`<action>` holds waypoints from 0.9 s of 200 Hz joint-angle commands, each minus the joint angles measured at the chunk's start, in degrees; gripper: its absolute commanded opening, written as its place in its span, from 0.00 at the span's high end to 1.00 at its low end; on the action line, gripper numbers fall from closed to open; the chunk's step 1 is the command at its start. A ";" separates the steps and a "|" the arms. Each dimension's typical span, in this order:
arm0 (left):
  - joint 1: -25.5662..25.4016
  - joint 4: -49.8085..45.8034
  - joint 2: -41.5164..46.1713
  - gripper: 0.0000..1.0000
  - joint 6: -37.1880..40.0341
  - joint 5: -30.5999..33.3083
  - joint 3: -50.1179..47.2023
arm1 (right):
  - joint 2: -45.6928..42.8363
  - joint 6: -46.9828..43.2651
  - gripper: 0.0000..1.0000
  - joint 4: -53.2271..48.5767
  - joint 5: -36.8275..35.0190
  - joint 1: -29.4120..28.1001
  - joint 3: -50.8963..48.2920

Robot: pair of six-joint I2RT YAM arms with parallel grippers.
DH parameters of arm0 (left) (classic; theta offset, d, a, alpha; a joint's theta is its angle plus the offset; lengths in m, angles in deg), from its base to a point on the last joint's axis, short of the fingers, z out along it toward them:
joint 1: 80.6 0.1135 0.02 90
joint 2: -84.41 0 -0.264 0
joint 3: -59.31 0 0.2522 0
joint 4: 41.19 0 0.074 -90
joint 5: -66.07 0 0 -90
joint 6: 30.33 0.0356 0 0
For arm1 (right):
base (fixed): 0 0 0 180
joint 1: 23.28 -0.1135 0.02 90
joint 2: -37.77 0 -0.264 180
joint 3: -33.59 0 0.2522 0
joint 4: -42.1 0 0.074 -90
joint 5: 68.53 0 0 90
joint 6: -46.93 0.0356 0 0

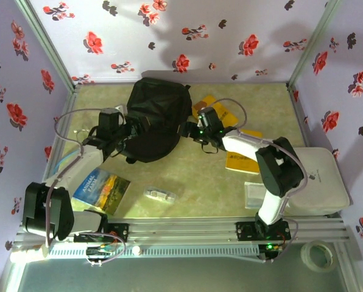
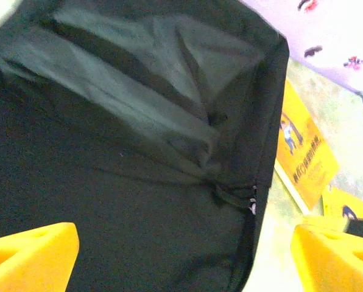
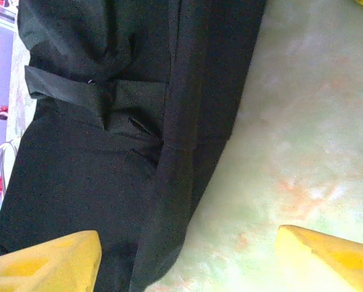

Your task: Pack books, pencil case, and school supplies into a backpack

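Near the near-left corner of the pale green marbled desk [image 1: 193, 176] lies a thin blue paperback with a green-yellow landscape picture [image 1: 101, 190], flat and glossy, its left edge just beside the left arm's white link. Further in, the left fingers [image 2: 29, 255], blunt yellow wedge-shaped pads, stand spread wide and released, grasping nothing. Creased black fabric lies between them in the left wrist view; whether they touch it cannot be told.

That fabric belongs to the large black soft backpack with a rounded top [image 1: 157, 118]. It lies flat and matte against the middle of the desk's far edge, wrinkled and seamed, its zips hard to make out.

Near the middle of the near edge sits a small translucent whitish oblong pencil case [image 1: 159, 195], its dark contents blurred.

The right fingers [image 3: 327, 255], the same yellow wedges, are at the backpack's right side, also apart and released. The bag's folded edge and bare desk show between them.

One thin yellow paperback [image 1: 221, 109] lies just right of the backpack, partly hidden by the right arm. A second yellow paperback [image 1: 242, 163] lies nearer the right edge, its top under the white link. A flat clear square box [image 1: 254, 194] shows faintly near the near-right corner, beside a white rounded boxy base [image 1: 318, 179].
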 commanded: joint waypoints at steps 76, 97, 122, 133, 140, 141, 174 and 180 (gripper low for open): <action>-6.61 1.14 -12.54 0.20 -9.02 -7.41 6.65 | 8.34 1.99 0.54 -0.43 2.10 0.28 4.00; -7.78 0.70 -16.89 0.27 -10.56 -7.85 9.62 | 9.82 3.47 0.60 0.18 2.07 0.71 3.59; -8.95 -0.81 -22.41 0.35 -12.14 -8.02 13.42 | 10.51 5.24 0.65 1.94 1.76 1.33 2.19; -9.42 -1.23 -24.62 0.38 -12.76 -8.37 15.02 | 10.66 5.57 0.67 2.74 2.08 1.75 1.51; -9.58 -1.38 -25.91 0.40 -13.16 -8.63 16.04 | 10.73 5.80 0.69 3.23 2.28 2.00 0.94; -9.62 -1.40 -26.11 0.40 -13.22 -8.68 16.17 | 10.70 5.82 0.69 3.26 2.34 2.02 0.84; -10.72 -1.57 -30.96 0.48 -13.75 -9.49 20.66 | 10.67 6.06 0.72 5.35 3.74 2.72 -0.94; -10.82 -1.67 -31.85 0.49 -13.81 -9.52 21.35 | 10.71 6.21 0.73 5.72 3.95 2.74 -1.06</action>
